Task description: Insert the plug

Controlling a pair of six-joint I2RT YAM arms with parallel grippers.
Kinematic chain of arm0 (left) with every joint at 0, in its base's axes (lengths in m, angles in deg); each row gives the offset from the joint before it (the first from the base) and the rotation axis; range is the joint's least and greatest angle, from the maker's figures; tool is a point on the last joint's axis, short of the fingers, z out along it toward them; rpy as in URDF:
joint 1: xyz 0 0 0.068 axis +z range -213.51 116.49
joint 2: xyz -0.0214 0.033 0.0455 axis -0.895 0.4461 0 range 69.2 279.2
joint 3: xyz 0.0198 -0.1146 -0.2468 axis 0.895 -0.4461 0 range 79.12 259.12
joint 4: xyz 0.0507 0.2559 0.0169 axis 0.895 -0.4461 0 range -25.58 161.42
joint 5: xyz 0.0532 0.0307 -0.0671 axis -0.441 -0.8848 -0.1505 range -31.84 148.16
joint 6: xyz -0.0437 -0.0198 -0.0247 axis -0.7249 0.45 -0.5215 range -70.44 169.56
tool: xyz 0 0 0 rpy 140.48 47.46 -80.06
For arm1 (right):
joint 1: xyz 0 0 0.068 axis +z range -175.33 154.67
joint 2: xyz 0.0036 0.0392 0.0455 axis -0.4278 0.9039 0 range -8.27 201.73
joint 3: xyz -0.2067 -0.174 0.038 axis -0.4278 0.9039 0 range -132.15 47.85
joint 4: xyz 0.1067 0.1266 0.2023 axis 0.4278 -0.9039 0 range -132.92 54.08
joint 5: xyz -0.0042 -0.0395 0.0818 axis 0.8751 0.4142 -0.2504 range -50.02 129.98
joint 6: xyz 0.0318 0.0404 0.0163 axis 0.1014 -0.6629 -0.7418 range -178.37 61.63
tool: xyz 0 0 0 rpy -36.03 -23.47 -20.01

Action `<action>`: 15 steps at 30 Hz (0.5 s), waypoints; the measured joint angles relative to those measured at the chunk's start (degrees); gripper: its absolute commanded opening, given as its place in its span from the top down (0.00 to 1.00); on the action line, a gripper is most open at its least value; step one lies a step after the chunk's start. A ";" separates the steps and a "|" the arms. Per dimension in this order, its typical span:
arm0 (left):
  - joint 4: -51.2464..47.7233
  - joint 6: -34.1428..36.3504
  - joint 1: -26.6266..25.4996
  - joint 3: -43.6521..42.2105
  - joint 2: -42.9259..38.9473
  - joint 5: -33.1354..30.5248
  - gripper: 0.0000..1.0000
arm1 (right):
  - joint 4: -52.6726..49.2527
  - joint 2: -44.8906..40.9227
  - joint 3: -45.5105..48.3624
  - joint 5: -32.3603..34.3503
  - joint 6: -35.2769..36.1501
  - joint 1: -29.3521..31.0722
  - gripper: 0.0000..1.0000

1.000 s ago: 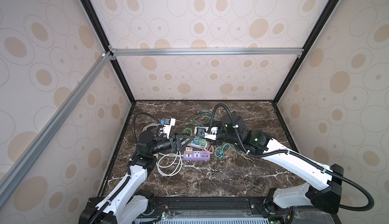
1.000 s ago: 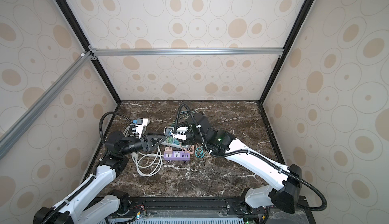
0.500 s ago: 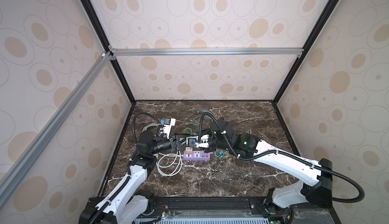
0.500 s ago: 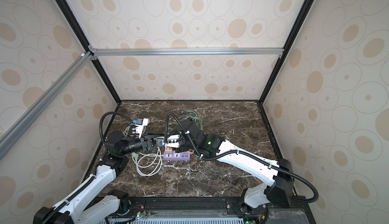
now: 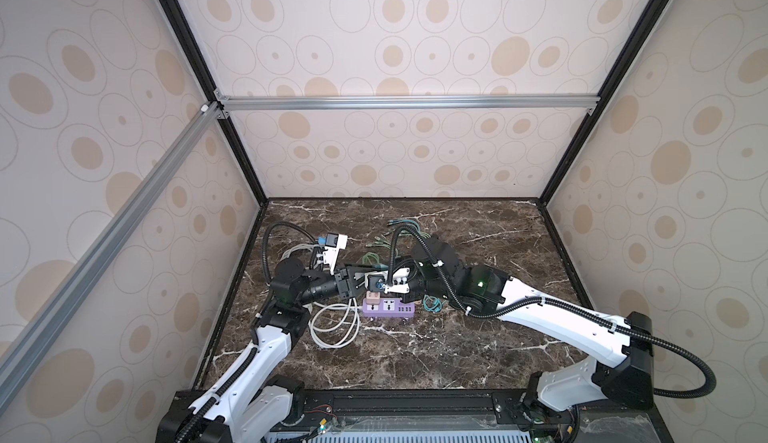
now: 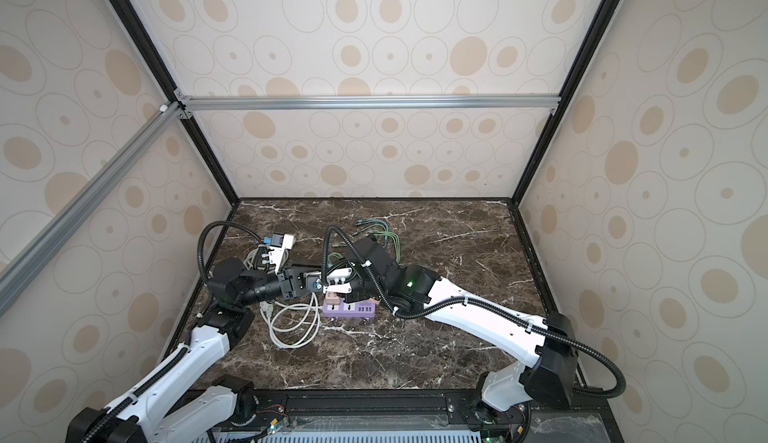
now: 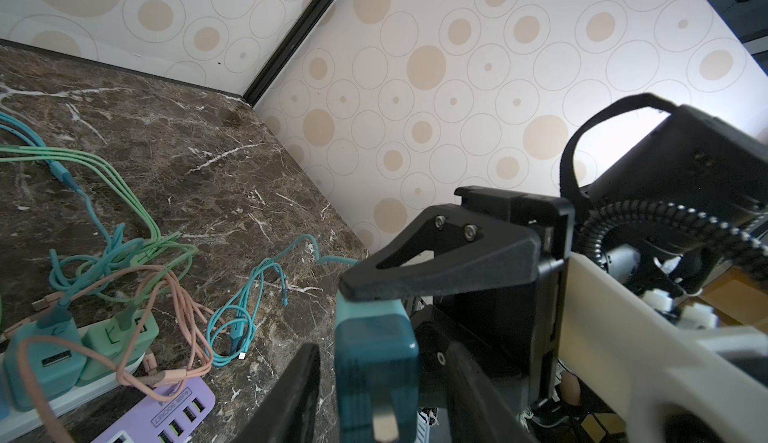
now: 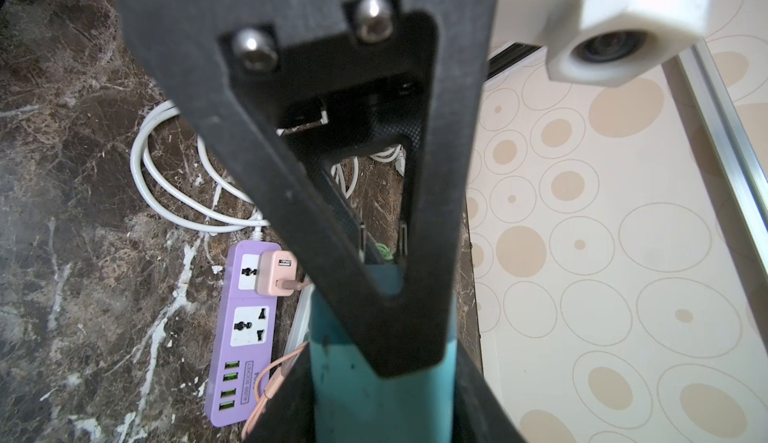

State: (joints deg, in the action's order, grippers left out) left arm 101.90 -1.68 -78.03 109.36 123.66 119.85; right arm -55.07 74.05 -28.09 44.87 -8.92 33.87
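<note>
The plug is a teal charger block with its metal prongs facing the left wrist camera. My right gripper is shut on the plug, with a jaw pressed to each side. My left gripper is open around the same plug, crosswise to the right one, with a small gap on each side. In both top views the two grippers meet above the left end of the purple power strip. A pink charger fills one of the strip's sockets; the socket beside it is free.
A white power strip holding a teal charger and a green charger lies behind the purple one. Teal, green and pink cables tangle around them. A coiled white cord lies left of the purple strip.
My right arm has swung left, carrying the plug in between the left gripper's jaws. The left jaws have narrowed around it. The left arm has stayed in place.
</note>
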 measured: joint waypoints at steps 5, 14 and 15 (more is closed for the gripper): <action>0.00 -0.04 0.00 0.00 0.00 0.22 0.55 | 0.92 0.31 0.00 0.42 0.37 0.00 0.76; 0.20 -0.33 -0.02 0.00 0.74 0.11 0.70 | 1.68 0.33 0.00 1.40 0.98 0.11 0.72; 0.28 -0.33 -0.02 0.00 0.85 0.11 0.72 | 1.66 0.33 0.00 1.44 0.96 0.11 0.71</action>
State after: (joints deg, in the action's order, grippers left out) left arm 102.18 -2.01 -78.05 109.36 124.51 119.96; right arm -53.41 74.38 -28.09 46.31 -7.95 33.98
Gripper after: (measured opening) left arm 0.309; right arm 0.417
